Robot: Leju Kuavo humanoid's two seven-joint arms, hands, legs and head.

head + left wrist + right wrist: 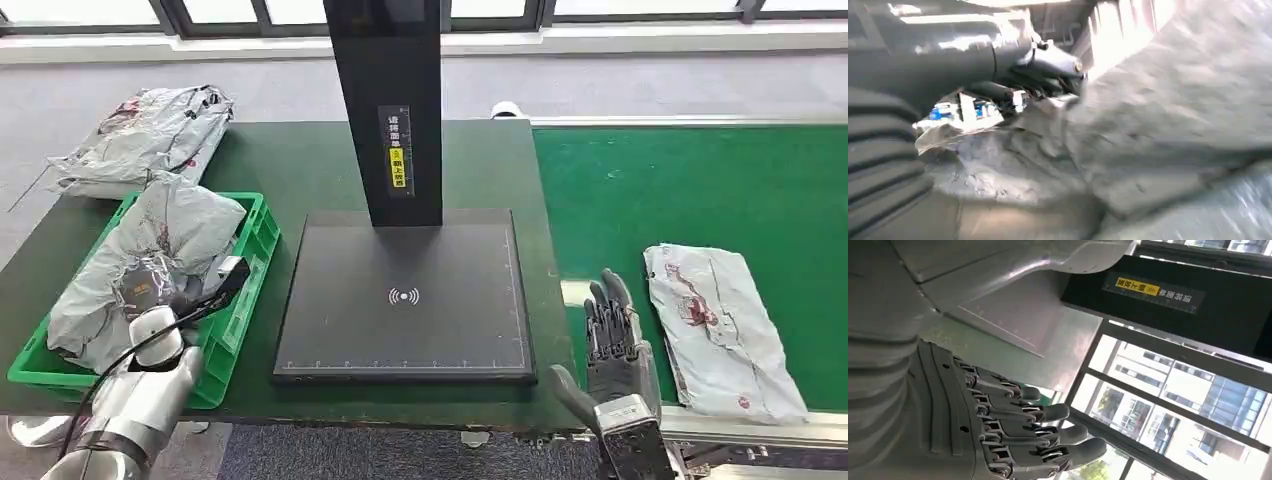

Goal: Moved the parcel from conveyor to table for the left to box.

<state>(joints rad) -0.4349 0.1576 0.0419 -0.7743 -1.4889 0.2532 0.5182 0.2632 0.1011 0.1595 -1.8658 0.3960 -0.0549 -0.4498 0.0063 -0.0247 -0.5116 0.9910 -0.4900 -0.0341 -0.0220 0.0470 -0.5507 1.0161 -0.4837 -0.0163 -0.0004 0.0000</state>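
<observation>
A grey parcel [722,330] with red print lies flat on the green conveyor belt [680,190] at the right. My right hand [612,345] stands just left of it at the belt's edge, apart from it, fingers [1048,432] straight and spread, holding nothing. At the lower left my left hand [150,298] is down in the green crate [258,240], among crumpled grey parcels [170,235]. Its dark fingers [998,65] reach across a crumpled parcel [1148,125] close up. That picture is blurred, so I cannot tell whether the hand grips the parcel.
A black scanner plate [405,300] with a tall black post [385,100] fills the middle of the dark green table [290,160]. Another grey parcel [150,135] lies at the table's back left. Grey floor and windows lie beyond.
</observation>
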